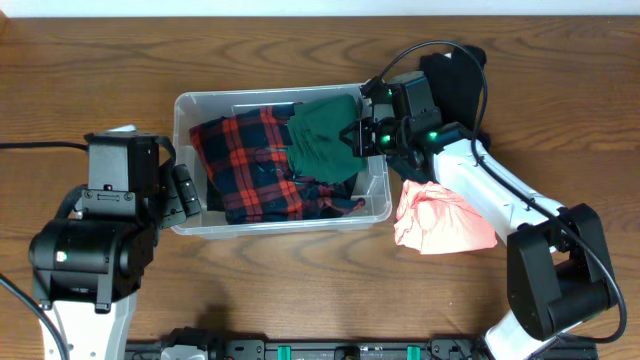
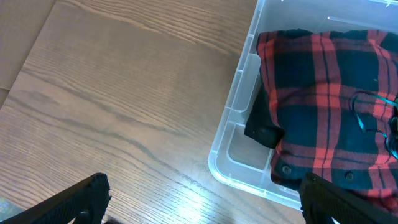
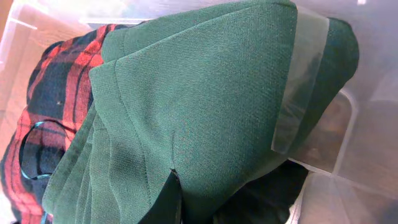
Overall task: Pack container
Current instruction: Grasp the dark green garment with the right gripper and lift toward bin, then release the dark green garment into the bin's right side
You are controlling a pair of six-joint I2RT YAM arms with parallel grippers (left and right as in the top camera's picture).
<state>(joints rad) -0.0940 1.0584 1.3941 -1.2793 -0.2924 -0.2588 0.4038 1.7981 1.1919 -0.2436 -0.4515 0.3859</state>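
Wood-grain table point(image 1: 300, 60) — container point(image 1: 280, 224) holds plaid cloth point(image 1: 245, 165); R gripper point(image 1: 355, 138) pinches green garment point(image 1: 320, 140), L gripper point(image 1: 187, 190) wide apart.

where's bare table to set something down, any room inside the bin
Bare table in front of the container and behind it. Inside, only a strip along its left wall and the front right corner. Crowded: its right end, with green garment, right gripper, pink garment.
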